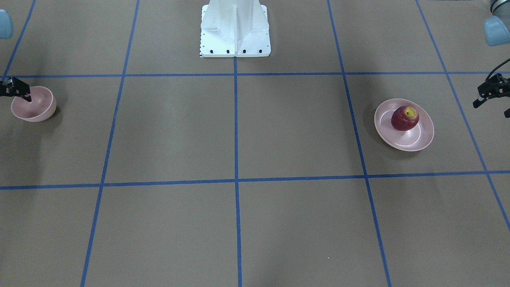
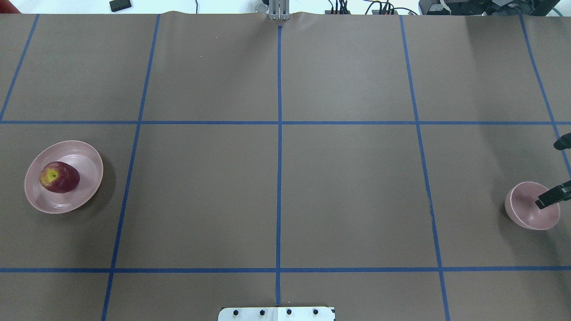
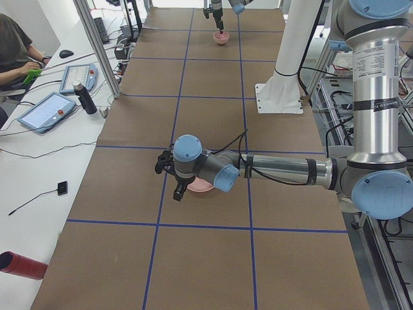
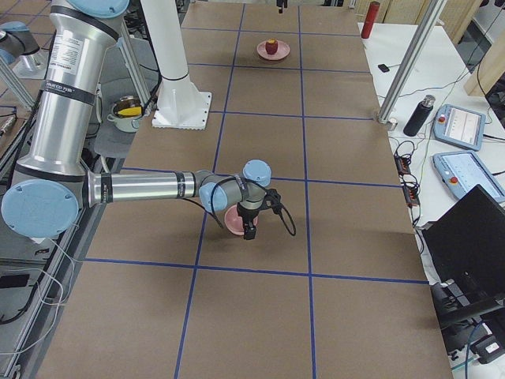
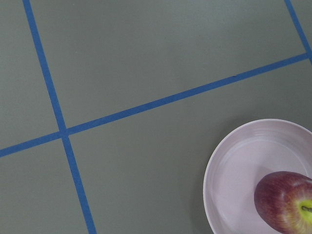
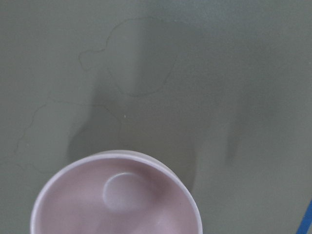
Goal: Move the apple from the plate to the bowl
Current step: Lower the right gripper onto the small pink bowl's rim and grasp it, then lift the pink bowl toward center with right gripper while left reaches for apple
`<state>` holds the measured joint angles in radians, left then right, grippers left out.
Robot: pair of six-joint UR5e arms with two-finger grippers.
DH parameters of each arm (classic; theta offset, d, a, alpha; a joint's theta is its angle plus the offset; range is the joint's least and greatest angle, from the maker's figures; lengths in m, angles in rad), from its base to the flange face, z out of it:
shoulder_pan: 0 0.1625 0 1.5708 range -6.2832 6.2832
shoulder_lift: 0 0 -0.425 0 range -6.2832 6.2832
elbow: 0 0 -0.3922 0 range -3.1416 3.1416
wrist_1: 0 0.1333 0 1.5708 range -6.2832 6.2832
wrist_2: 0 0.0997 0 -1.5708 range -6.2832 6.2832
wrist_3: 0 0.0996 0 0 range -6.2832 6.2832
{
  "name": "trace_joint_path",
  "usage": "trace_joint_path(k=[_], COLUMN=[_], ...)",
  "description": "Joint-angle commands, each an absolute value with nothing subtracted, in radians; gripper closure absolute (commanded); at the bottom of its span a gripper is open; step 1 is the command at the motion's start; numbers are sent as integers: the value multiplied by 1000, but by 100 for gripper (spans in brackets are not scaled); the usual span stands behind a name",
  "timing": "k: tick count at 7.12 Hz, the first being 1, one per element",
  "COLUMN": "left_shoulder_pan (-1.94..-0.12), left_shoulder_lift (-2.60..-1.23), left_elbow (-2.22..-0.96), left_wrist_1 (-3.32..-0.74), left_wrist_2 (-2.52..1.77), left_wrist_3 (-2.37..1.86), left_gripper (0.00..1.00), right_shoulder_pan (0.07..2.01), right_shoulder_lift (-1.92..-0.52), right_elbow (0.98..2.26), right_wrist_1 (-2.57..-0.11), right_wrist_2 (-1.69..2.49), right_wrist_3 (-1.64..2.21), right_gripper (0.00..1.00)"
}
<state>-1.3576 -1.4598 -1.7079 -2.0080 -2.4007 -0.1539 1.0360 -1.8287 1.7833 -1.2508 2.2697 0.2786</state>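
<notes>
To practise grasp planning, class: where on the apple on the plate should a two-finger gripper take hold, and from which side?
Probably the apple across its widest red flanks, coming from above: it lies tilted, stem dimple off to one side, and the shallow plate rim hinders a low sideways approach.

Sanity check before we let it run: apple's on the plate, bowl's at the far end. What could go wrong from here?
1. The round apple sits loose on the shallow plate; a skewed pinch by the left claw could roll it off.
2. The bowl is at the table's opposite end; a long carry or hand-over risks a drop.
3. A finger of the right claw overhangs the bowl's mouth, likely blocking the drop.
</notes>
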Motion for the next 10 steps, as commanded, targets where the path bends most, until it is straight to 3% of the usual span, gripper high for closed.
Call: trace_joint_path(k=[1,3,6,8,10], left_shoulder_pan=[-1358,-1358,-1358,-1358,-1364], left_shoulder_lift=[-1460,-1460,-1459,-1459,-1453], left_elbow=[-1709,-1710,-1717,-1720,-1739], left_wrist_1=[-2008,-2009,-2010,-2014,-2026], left_wrist_2=[-2401,-2401,-2402,-2402,-2411], left_wrist_3=[-155,-156,-158,-158,-158], left_gripper=[2,2,2,2,1], right_shoulder_pan=[1031,1034,1034,1090,1028], right_shoulder_lift=[-1801,-1795,-1792,-1749,-1462], right_elbow=[1737,1739,1750,1831,1755], right_wrist_1=[-1246,-1246,-1244,-1259,-1311], right_wrist_2=[2276,2279,2307,2402,2396], right_wrist_3=[284,284,284,325,611], right_gripper=[13,100,100,100,100])
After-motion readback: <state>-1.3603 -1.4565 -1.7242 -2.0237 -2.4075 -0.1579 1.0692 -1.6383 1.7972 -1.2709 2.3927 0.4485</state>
